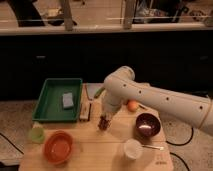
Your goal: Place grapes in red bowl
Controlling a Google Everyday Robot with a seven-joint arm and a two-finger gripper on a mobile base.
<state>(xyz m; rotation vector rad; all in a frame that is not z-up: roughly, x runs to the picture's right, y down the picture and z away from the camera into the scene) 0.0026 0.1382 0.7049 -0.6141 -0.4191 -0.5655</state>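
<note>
My gripper (104,121) low over table centre, at grapes (103,123), bumpy dark cluster at my fingertips; gripped or only touched, can't tell. Red bowl (58,147), round smooth plastic, front-left, well apart. Maroon bowl (147,124) right; rectangular green tray (46,102) back-left.

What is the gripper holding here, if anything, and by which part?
The gripper is at the top of the grapes over the middle of the table; whether it grips them or only touches them cannot be told.
</note>
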